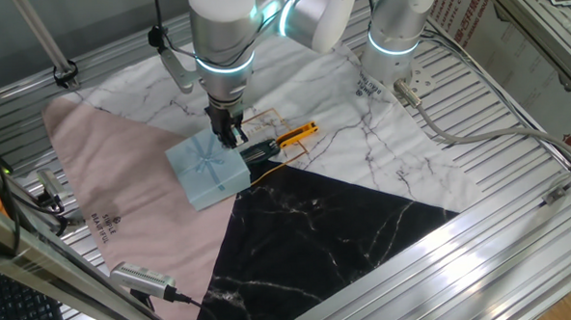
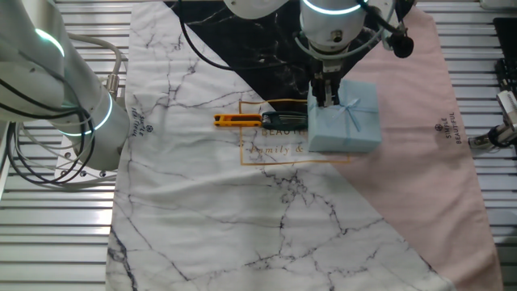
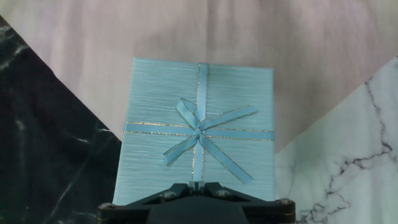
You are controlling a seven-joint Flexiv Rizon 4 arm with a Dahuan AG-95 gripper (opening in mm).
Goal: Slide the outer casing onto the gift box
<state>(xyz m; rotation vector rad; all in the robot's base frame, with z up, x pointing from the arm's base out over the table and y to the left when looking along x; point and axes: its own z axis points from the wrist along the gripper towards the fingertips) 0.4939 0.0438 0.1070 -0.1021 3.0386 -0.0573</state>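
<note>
Gripper [image 1: 231, 133] meets the pale blue casing's [image 1: 207, 169] edge; whether it grips, I cannot tell. Bow [image 3: 200, 134] faces up.

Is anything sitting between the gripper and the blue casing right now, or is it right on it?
Nothing visible stands between them. The gripper is down at the edge of the outer casing, on the side nearest the black tool with the yellow-orange handle. The gift box itself isn't visible, so I can't tell how far the casing is on.
</note>
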